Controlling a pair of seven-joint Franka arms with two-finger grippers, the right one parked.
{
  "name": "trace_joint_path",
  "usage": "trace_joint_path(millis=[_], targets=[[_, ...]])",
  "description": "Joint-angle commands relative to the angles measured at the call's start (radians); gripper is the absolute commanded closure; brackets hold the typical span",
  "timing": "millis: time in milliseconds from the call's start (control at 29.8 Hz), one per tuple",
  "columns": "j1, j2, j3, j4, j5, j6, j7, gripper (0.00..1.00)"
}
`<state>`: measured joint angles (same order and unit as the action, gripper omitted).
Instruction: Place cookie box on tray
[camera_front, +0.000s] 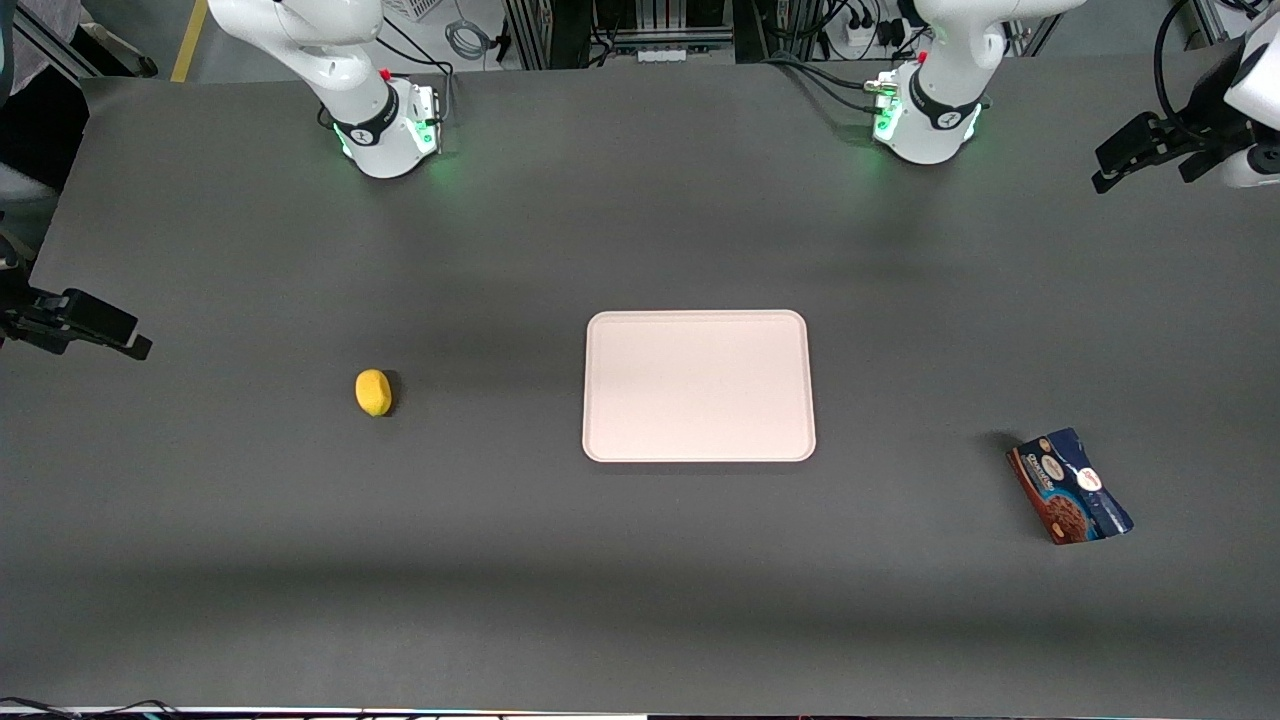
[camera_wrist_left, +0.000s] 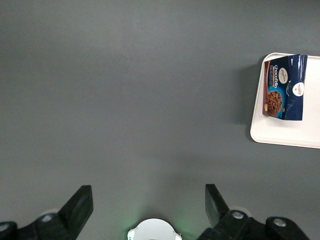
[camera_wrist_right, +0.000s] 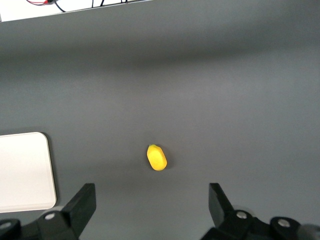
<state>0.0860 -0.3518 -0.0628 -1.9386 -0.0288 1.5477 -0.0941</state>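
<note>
Front view has the cookie box (camera_front: 1069, 486) lying flat on the dark table (camera_front: 640, 580), way off toward the working arm's end and well apart from the pink tray (camera_front: 699, 386). It's a bit nearer the camera than the tray and sits rotated, not square to the table edge. Tray has nothing on it in that view.

The left gripper (camera_front: 1140, 153) is parked high near the table's edge at the working arm's end, nowhere close to the box. In the left wrist view the gripper (camera_wrist_left: 149, 205) has its two fingers spread wide with only bare table between them, holding nothing. That same view shows the box (camera_wrist_left: 285, 87) sitting on the tray (camera_wrist_left: 280, 131), which doesn't agree with the front view.

Handling guess: thin cardboard, probably light, stiff enough across the flat faces but likely to crush if squeezed hard. Glossy print could be a little slippery. I'd come straight down and pinch across the short width, mid-length, with the wrist turned to match the box's skew.

There's also a small yellow lemon-like thing (camera_front: 373, 392) toward the parked arm's end, not relevant
</note>
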Motion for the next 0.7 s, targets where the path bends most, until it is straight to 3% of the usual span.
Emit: trace_joint_path(millis=[0,268,670], targets=[[0.006,0.027,0.0,0.043,0.0,-0.012,0.014,0.0],[0.009,0.08,0.001,0.111,0.0,-0.012,0.013,0.0],[0.014,0.39,0.034,0.464,0.067,-0.043,0.013,0.0]])
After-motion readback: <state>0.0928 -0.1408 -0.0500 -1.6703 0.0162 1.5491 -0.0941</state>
